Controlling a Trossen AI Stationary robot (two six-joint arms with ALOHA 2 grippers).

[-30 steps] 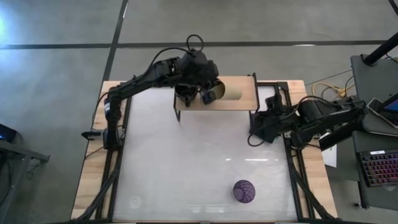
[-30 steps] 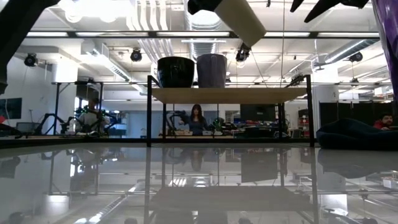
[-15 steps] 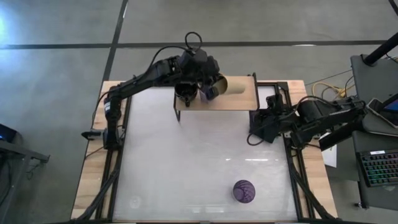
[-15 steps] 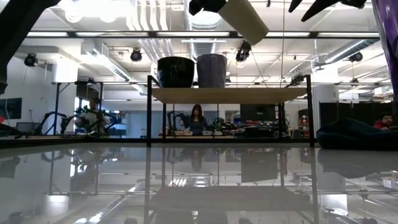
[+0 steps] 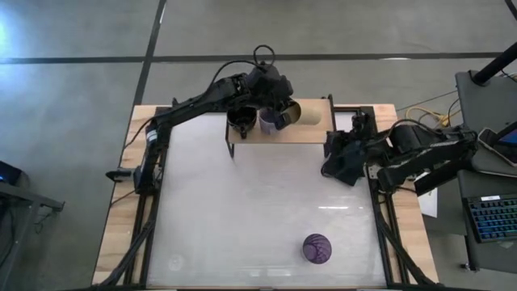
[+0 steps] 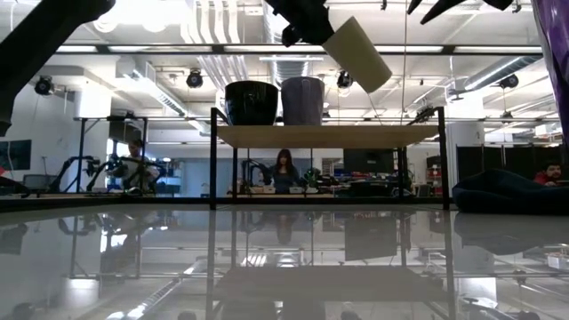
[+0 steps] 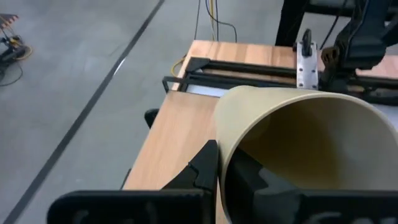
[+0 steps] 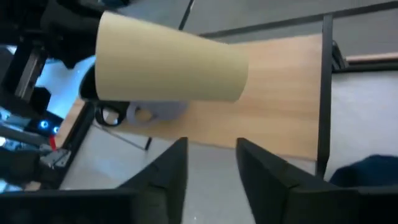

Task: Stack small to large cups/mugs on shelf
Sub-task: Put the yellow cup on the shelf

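Observation:
My left gripper [image 5: 282, 106] is over the wooden shelf [image 5: 311, 129] and is shut on the cream handleless cup [image 5: 305, 113], which is held up in the air above the board [image 6: 356, 53]. The black mug [image 5: 241, 120] and the lavender-grey mug [image 5: 269, 122] stand side by side on the shelf's left part [image 6: 251, 102] [image 6: 302, 100]. The purple tumbler [image 5: 317, 248] stands on the white table near its near edge. My right gripper [image 5: 338, 166] is open and empty beside the shelf's right end; the cup shows above its fingers in its wrist view [image 8: 211, 168]. My left gripper holds the cream cup by its rim wall [image 7: 220, 180], with one finger inside the mouth [image 7: 252, 177] and one outside [image 7: 202, 168]. The fingers come from the table's left, slanting down. The cup is lifted clear of the shelf, tilted, its closed base [image 6: 378, 76] pointing down and toward the right.
The shelf's right half [image 5: 319, 133] is bare wood. A dark navy cloth lump [image 6: 498, 191] lies at the table's right, also in the right wrist view [image 8: 373, 168]. Black frame rails run along the table's sides [image 5: 380, 210]. People sit in the room beyond [image 6: 283, 169].
My left gripper has carried the cream cup toward the table's right along the shelf and a little down, tipping its base lower. The lavender-grey mug now shows uncovered in the high view. Both mugs on the shelf have stayed put.

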